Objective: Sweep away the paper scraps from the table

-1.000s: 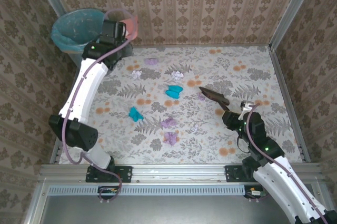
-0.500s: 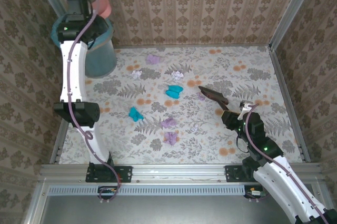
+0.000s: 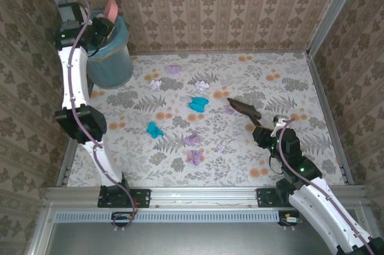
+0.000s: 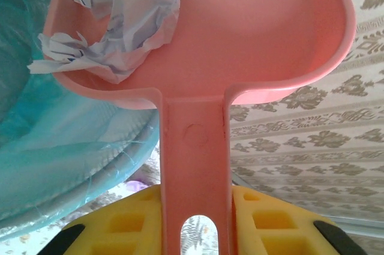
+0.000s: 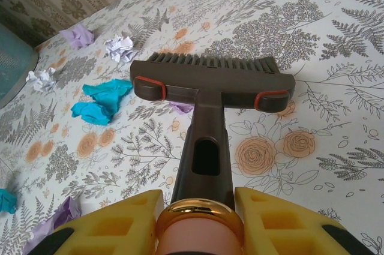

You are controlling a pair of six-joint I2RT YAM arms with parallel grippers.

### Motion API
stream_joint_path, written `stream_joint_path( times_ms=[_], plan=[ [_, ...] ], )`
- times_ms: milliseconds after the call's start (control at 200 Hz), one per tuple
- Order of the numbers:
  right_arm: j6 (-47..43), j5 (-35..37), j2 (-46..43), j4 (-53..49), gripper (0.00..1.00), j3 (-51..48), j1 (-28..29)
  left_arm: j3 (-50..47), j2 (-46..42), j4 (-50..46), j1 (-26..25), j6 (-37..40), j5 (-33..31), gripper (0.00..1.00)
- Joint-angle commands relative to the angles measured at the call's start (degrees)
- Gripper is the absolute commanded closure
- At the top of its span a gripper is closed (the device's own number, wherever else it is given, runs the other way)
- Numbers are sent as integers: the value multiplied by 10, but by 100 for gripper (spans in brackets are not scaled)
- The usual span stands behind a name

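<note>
softly crumpled paper scraps (image 4: 117, 24) rest in glossy dustpan (image 4: 258, 33).

Two teal scraps (image 3: 198, 104), four lilac scraps (image 3: 192, 140), three white scraps (image 3: 155, 84), one white wad (image 4: 120, 21) in one dustpan (image 4: 252, 39), one brush (image 5: 207, 81), one bin (image 3: 111, 66)

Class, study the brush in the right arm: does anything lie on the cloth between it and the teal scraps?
Only a small lilac scrap, close beside the brush head on that side. Past it, bare tablecloth runs up to the teal scraps.
</note>
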Motion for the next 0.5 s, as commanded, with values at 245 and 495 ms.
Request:
stream_joint_path(
  times_ms=[245,495],
  plan=[
    [-2,20,-10,23,100,-4,5,-68,-28,175,32,-149,88,100],
    [-3,23,-15,21,100,-3,4,-180,-69,297,40,-229,96,100]
  ],
)
